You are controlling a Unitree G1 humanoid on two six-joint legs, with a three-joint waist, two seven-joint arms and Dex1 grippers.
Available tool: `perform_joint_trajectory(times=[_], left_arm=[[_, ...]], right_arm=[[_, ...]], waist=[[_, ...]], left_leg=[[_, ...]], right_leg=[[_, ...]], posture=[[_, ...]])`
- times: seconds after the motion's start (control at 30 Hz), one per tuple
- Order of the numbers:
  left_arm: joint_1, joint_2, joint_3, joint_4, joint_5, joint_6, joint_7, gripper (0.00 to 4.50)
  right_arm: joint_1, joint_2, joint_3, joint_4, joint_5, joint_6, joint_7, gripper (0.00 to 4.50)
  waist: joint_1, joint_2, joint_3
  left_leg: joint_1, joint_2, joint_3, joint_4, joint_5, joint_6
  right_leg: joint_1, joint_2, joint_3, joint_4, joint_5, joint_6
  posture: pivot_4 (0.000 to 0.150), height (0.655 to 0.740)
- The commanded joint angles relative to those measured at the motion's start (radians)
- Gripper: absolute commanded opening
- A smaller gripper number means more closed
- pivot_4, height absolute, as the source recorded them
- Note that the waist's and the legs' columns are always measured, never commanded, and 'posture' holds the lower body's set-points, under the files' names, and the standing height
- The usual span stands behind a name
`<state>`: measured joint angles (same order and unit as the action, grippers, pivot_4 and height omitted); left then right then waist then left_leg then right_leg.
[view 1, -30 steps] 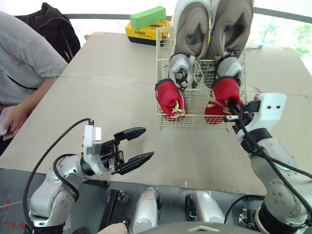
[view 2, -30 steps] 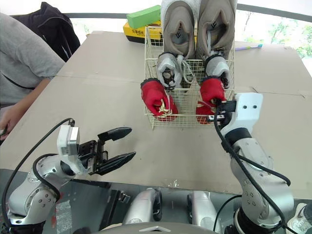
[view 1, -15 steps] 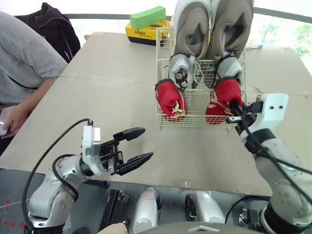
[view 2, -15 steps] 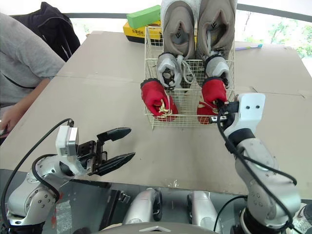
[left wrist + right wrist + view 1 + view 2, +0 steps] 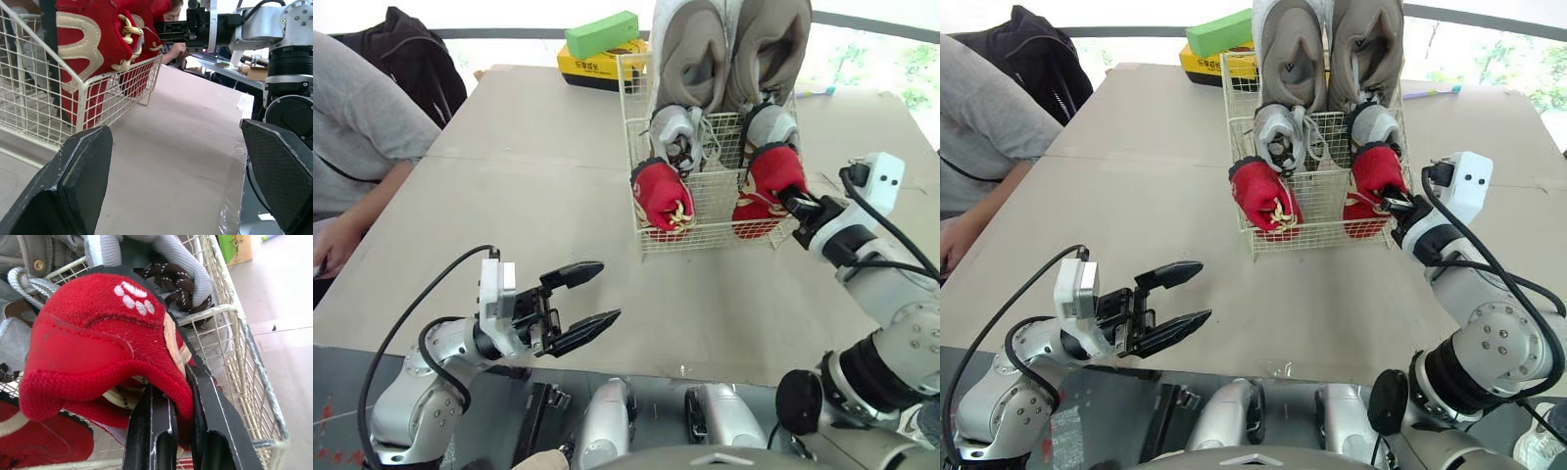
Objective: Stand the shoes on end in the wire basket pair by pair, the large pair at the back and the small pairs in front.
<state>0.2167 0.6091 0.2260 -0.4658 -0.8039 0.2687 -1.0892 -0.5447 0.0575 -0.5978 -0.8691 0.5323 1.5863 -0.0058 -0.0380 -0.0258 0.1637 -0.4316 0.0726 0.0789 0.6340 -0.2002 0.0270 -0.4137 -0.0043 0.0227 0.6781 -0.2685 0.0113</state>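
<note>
We hold a soft red shoe at the basket's front

Nearest us, our left gripper [image 5: 605, 292] hangs spread wide. Further out, our right gripper [image 5: 787, 200] pinches the fleecy collar of the right red shoe [image 5: 766, 178]. We judge it light and squashy, so the rim gives grip. It stands in the wire basket [image 5: 705, 245], before the grey pairs [image 5: 677, 132].

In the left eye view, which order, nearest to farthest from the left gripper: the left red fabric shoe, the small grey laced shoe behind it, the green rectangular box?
From the left gripper:
1. Left red fabric shoe, front of the white wire basket.
2. Small grey laced shoe, just behind it.
3. Green rectangular box, far end of the table.
</note>
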Motion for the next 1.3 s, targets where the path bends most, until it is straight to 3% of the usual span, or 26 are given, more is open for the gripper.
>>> perform_joint_trajectory(times=[0.03,0.07,0.13,0.27,0.3,0.33,0.5,0.67,1.0,1.3], left_arm=[[0.000,0.001,0.016,-0.035,-0.001,-0.021,-0.002,4.50],[-0.004,0.002,0.014,-0.039,-0.002,-0.017,0.003,4.50],[-0.019,0.004,0.009,-0.046,-0.006,-0.006,0.016,4.50],[-0.044,0.003,-0.001,-0.051,-0.016,0.017,0.039,4.50],[-0.047,0.003,-0.003,-0.053,-0.019,0.024,0.043,4.50],[-0.048,0.003,-0.005,-0.055,-0.021,0.031,0.048,4.50],[-0.058,0.005,-0.007,-0.075,-0.074,0.129,0.132,4.50],[-0.056,0.012,-0.015,-0.071,-0.048,0.145,0.144,4.50],[0.046,0.021,0.026,-0.066,0.053,0.101,0.178,4.50],[0.127,0.076,0.097,0.006,0.092,0.081,0.113,4.50]], right_arm=[[0.030,0.001,-0.015,0.022,0.013,0.028,0.003,0.05],[0.028,-0.006,-0.024,0.025,0.019,0.028,0.010,0.67],[0.027,-0.041,-0.040,0.034,0.022,0.028,0.027,1.23],[0.048,-0.128,-0.063,0.021,0.068,0.009,0.136,2.91],[0.050,-0.139,-0.083,0.021,0.091,0.001,0.169,3.55],[0.063,-0.163,-0.091,0.021,0.111,-0.011,0.202,3.76],[0.262,-0.455,-0.061,0.036,0.175,-0.310,0.501,3.76],[0.431,-0.596,-0.053,0.124,0.150,-0.573,0.673,3.76],[0.750,-0.704,0.005,0.271,0.017,-1.059,0.957,3.76],[0.915,-0.736,-0.041,0.442,-0.034,-1.298,1.064,3.76]], waist=[[-0.004,0.000,-0.001],[-0.004,-0.001,-0.002],[-0.004,-0.001,-0.002],[-0.002,-0.001,-0.002],[-0.003,-0.001,-0.002],[-0.003,-0.001,-0.002],[0.004,0.000,-0.001],[-0.003,0.000,-0.001],[0.003,0.000,-0.001],[0.007,0.000,-0.001]], left_leg=[[0.000,0.000,0.000,0.000,0.000,0.000],[0.000,0.000,0.000,0.000,0.000,0.000],[0.001,0.000,0.000,0.000,0.000,0.000],[0.000,-0.001,0.001,0.000,0.000,0.000],[0.000,-0.001,0.001,0.000,0.000,0.000],[0.000,-0.001,0.001,0.000,0.000,0.000],[-0.001,-0.004,0.001,0.000,0.000,0.000],[0.000,-0.001,0.001,0.000,0.000,0.000],[0.000,0.000,0.001,0.000,0.000,0.000],[0.002,0.000,0.002,0.000,0.000,0.000]], right_leg=[[0.000,0.000,0.000,0.000,0.000,0.000],[0.000,0.000,0.000,0.000,0.000,0.000],[0.000,0.000,0.000,0.000,0.000,0.001],[0.000,-0.001,0.000,-0.001,0.000,0.000],[0.000,-0.001,0.001,-0.001,0.000,0.000],[0.000,-0.001,0.001,-0.001,0.000,0.000],[0.001,-0.001,0.001,-0.002,-0.002,0.004],[0.001,0.001,0.003,-0.002,-0.003,0.005],[0.001,0.001,0.003,-0.002,-0.003,0.004],[0.001,0.000,0.003,-0.002,-0.005,0.001]], posture=[[0.150,0.7400],[0.150,0.7400],[0.150,0.7400],[0.150,0.7400],[0.150,0.7400],[0.150,0.7400],[0.150,0.7400],[0.150,0.7400],[0.150,0.7400],[0.150,0.7400]])
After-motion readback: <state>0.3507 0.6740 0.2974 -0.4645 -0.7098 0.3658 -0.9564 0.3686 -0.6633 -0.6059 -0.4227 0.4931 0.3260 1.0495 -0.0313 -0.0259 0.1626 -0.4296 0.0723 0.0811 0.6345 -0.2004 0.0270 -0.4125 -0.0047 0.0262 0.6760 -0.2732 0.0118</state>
